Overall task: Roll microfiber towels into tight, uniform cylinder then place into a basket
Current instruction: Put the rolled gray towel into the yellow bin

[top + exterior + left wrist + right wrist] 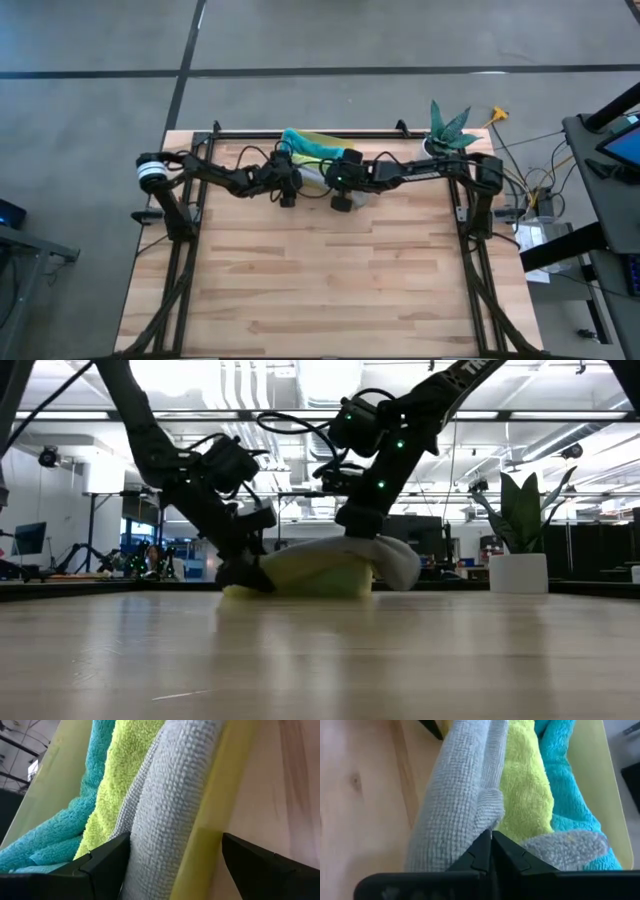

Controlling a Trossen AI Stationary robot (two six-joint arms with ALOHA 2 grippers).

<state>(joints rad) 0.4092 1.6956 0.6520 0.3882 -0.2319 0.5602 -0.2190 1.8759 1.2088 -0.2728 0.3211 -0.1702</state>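
Both arms crowd the basket at the far edge; the near tabletop lies open, a plant pot blocking the far right corner.

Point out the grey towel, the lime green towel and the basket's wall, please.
grey towel [452, 810]: right wrist view, middle of its rolled body.
lime green towel [525, 785]: right wrist view, its fuzzy top surface.
basket [212, 805]: left wrist view, its yellow side wall.
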